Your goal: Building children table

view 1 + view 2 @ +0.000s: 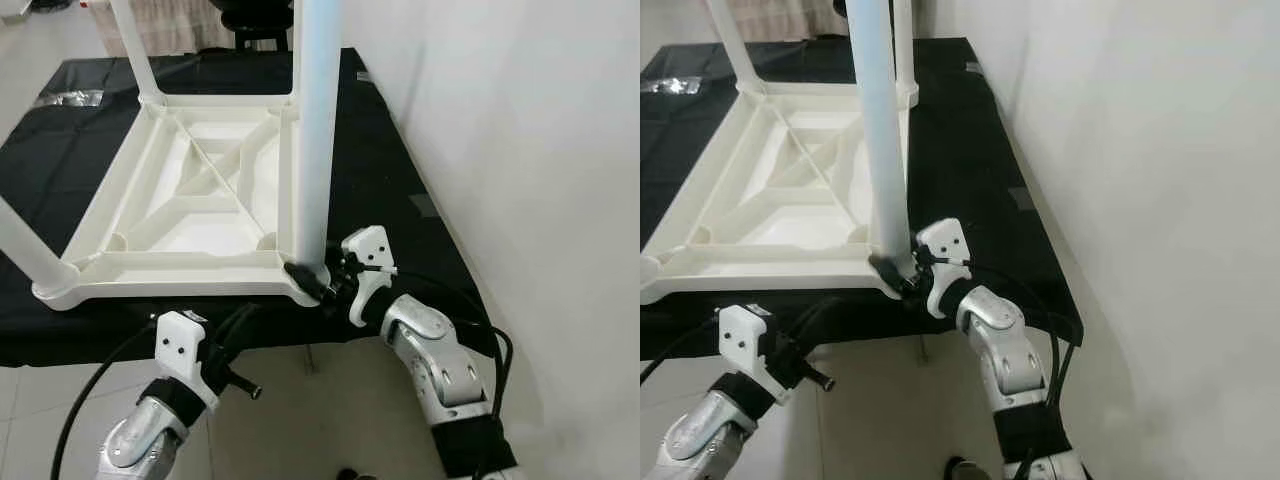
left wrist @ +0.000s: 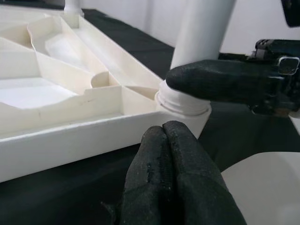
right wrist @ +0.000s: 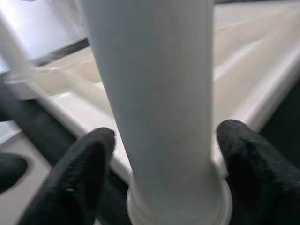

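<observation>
We see the scene evenly lit by soft daylight, brightest at ten o'clock in the head views, where the floor washes out pale. The white wall [image 1: 520, 150] at three o'clock is flat and nearly featureless. The upright table leg [image 1: 315, 130] carries a cool bluish sheen along its length. The black cloth [image 1: 400, 190] swallows detail, with faint grey glare patches. Shadows under the upturned tabletop [image 1: 190, 195] are soft and shallow. Both head views are sharp. In the right wrist view the leg and the fingers [image 3: 79, 173] are blurred, too close to focus; in the left wrist view the near fingertips [image 2: 173, 178] are soft.
</observation>
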### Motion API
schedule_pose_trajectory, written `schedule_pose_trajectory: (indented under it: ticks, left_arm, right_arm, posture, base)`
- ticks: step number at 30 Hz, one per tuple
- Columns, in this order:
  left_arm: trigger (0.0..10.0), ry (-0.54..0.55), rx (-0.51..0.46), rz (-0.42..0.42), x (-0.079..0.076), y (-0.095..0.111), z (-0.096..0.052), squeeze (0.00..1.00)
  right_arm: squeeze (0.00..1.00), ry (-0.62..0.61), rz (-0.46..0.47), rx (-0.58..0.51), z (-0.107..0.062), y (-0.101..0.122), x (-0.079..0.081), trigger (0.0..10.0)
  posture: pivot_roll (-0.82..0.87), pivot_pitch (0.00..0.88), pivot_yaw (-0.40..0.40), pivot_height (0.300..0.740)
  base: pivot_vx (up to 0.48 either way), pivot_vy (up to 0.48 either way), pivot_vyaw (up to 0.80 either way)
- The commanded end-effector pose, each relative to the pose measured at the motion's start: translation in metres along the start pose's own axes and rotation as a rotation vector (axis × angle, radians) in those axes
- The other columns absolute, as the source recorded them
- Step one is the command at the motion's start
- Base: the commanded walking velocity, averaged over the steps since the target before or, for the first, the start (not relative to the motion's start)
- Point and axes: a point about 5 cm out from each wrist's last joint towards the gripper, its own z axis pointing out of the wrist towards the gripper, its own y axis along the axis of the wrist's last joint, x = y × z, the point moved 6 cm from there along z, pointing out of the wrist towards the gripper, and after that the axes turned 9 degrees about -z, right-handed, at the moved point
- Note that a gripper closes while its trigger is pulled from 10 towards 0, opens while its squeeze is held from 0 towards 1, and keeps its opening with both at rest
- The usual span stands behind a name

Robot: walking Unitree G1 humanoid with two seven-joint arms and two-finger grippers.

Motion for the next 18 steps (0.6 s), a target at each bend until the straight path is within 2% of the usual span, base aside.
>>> schedule_pose_trajectory:
  ticks: [1, 2, 3, 5, 9, 12, 13, 14, 15, 18]
  left_arm:
    - [10.0, 0.008, 0.017, -0.004, -0.001, -0.006, -0.003, 0.00]
    - [10.0, 0.007, 0.018, -0.004, -0.001, -0.006, -0.004, 0.00]
    - [10.0, 0.007, 0.019, -0.004, -0.002, -0.006, -0.005, 0.00]
    - [10.0, 0.006, 0.021, -0.003, -0.003, -0.006, -0.007, 0.00]
    - [10.0, 0.006, 0.025, -0.002, -0.003, -0.007, -0.008, 0.00]
    - [10.0, 0.007, 0.028, -0.001, -0.004, -0.007, -0.009, 0.00]
    - [10.0, 0.008, 0.029, 0.000, -0.004, -0.007, -0.009, 0.00]
    - [10.0, 0.008, 0.029, 0.000, -0.004, -0.007, -0.009, 0.00]
    - [10.0, 0.009, 0.029, 0.000, -0.005, -0.007, -0.009, 0.00]
    - [10.0, 0.009, 0.030, 0.001, -0.005, -0.007, -0.009, 0.00]
  right_arm:
    - [1.00, 0.038, 0.003, -0.034, 0.002, 0.008, 0.003, 10.0]
    - [0.31, 0.139, -0.065, -0.045, 0.004, 0.015, 0.001, 10.0]
    - [0.00, 0.234, -0.116, -0.047, 0.004, 0.020, -0.001, 10.0]
    - [0.00, 0.419, -0.178, -0.034, 0.001, 0.024, 0.000, 10.0]
    - [0.00, 0.513, -0.184, -0.015, 0.001, 0.024, 0.001, 10.0]
    - [0.00, 0.565, -0.155, -0.015, 0.004, 0.029, -0.001, 10.0]
    - [0.00, 0.580, -0.145, -0.014, 0.006, 0.030, -0.001, 8.5]
    - [0.00, 0.580, -0.145, -0.014, 0.006, 0.030, -0.001, 8.5]
    - [0.00, 0.592, -0.137, -0.012, 0.007, 0.030, -0.002, 0.0]
    - [0.00, 0.605, -0.132, -0.015, 0.007, 0.032, -0.002, 0.0]
  posture:
    - [0.00, 0.189, -0.042, 0.740]
    - [0.01, 0.198, -0.040, 0.740]
    - [0.01, 0.200, -0.040, 0.740]
    - [0.03, 0.207, -0.040, 0.740]
    - [0.03, 0.207, -0.041, 0.740]
    - [0.04, 0.213, -0.041, 0.740]
    - [0.04, 0.213, -0.042, 0.740]
    - [0.04, 0.213, -0.042, 0.740]
    - [0.04, 0.213, -0.042, 0.740]
    - [0.04, 0.214, -0.043, 0.740]
  base:
    - [0.000, 0.000, 0.00]
    - [0.000, 0.000, 0.00]
    - [0.000, 0.000, 0.00]
    - [0.000, 0.000, 0.00]
    - [0.000, 0.000, 0.00]
    - [0.000, 0.000, 0.00]
    - [0.000, 0.000, 0.00]
    - [0.000, 0.000, 0.00]
    - [0.000, 0.000, 0.00]
    - [0.000, 0.000, 0.00]
